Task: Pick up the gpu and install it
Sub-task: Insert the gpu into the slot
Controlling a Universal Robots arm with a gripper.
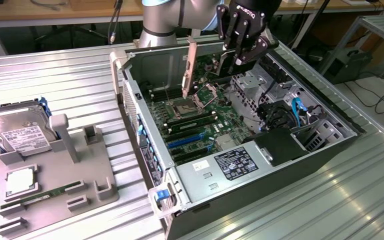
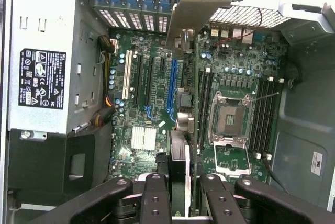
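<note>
Wrist view: end effector (image 2: pixel 183 181) grips thin dark gpu (image 2: pixel 178 156) w/ pale bracket (image 2: pixel 194 15).

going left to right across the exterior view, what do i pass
hard drive → left wall of the computer case → gpu, hanging over the motherboard → pincer clamped on the gpu → blue cable

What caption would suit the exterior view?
Robot pincer holding the gpu above the motherboard inside an open computer case.
</note>
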